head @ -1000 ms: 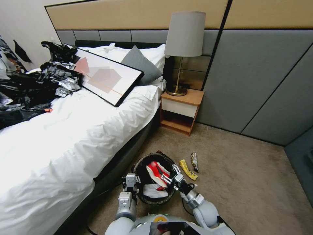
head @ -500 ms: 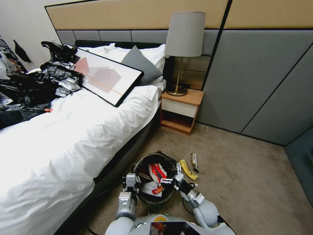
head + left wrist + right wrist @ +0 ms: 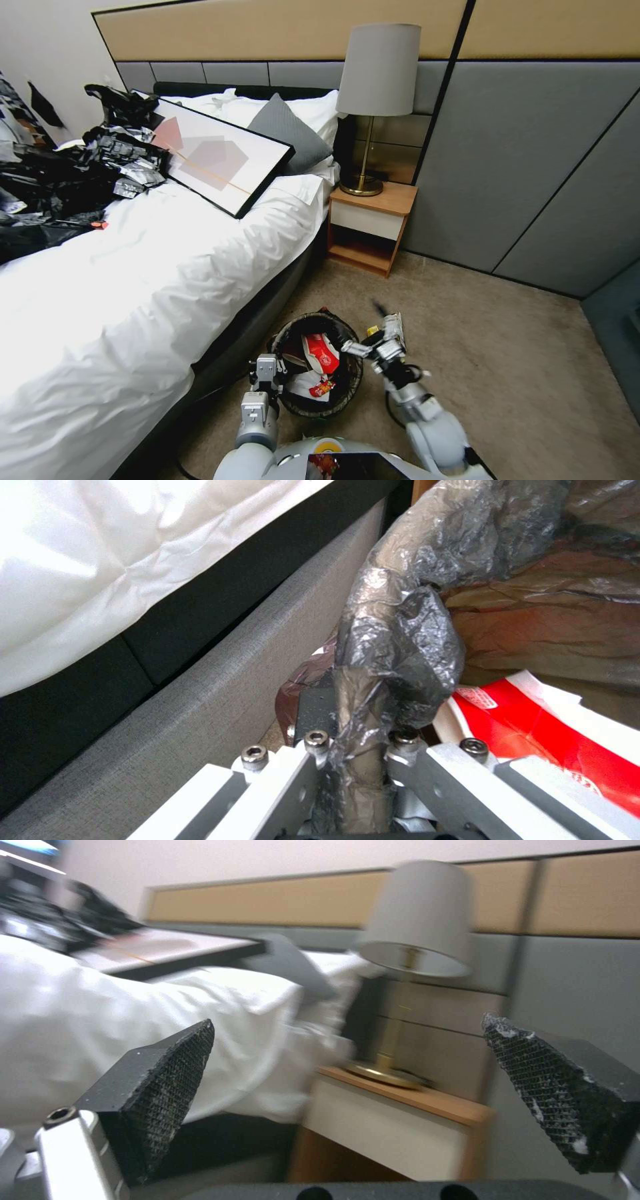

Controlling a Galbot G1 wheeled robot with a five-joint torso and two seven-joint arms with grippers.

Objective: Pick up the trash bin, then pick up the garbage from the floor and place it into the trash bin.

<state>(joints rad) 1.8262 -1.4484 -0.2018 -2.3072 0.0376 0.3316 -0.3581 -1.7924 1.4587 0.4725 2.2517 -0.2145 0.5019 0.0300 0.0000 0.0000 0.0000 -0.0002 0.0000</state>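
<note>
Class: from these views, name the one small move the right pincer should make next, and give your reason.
Probably lower the right pincer, open and empty, onto the yellow wrapper on the carpet beside the trash bin. The left pincer grips the bin's rim, and red-and-white packs already lie inside.

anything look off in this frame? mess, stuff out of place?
Yes. A framed picture lies propped on the bed against the pillows, beside a heap of black bags. A wrapper lies on the carpet by the right gripper, outside the trash bin.
</note>
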